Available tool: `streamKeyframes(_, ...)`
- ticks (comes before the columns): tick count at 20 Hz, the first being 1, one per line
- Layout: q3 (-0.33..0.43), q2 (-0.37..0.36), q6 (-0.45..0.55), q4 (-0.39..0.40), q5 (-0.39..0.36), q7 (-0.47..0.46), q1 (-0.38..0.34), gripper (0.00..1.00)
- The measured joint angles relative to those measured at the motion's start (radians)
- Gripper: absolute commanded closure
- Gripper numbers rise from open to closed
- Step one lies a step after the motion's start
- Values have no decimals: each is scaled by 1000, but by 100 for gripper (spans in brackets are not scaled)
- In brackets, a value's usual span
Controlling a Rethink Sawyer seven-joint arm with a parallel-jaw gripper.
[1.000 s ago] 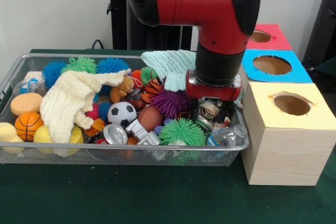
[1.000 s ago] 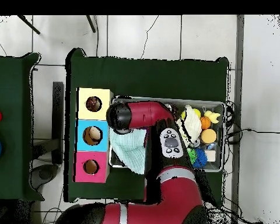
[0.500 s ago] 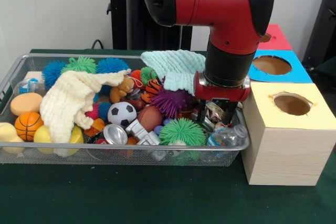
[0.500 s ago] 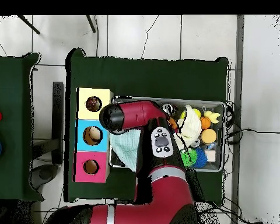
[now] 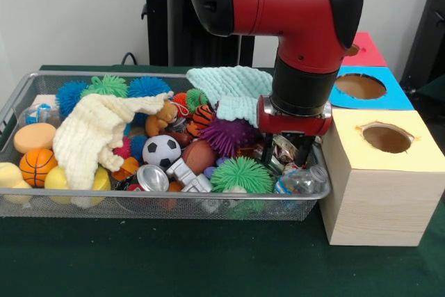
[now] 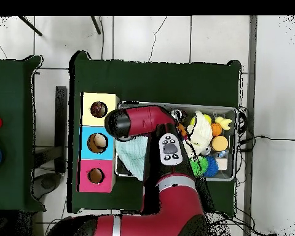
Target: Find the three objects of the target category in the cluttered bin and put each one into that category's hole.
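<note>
Hanging at the left end of the wire bin [image 5: 21, 95], the gripper [image 5: 286, 154] has its fingers apart around a crumpled shiny wrapper [image 5: 281, 147]; a firm grip I cannot confirm. The wrapper may slip out, or a finger may catch the bottle [image 5: 300, 180] beside it. The bin rim and the yellow box [image 5: 379, 186] stand just left, so room is only upward.

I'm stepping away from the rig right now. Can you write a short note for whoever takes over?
Gripper: low at the wire bin's end beside the yellow box, among crumpled wrappers and a plastic bottle; whether it holds anything can't be seen.
Boxes: yellow, blue and red in a row beside the bin.
Done: no drop seen, though things already lie in the yellow box.
Left: find the three target items and drop them in.
</note>
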Motion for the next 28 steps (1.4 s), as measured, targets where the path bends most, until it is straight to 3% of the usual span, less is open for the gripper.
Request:
streamKeyframes(8, -14, 28, -8, -33, 1, 0, 19, 0)
streamKeyframes(12, -73, 96, -21, -104, 6, 1, 67, 0)
streamKeyframes(15, -107, 107, -11, -126, 20, 1, 96, 0)
streamKeyframes(28, -150, 118, -10, -137, 64, 2, 126, 0)
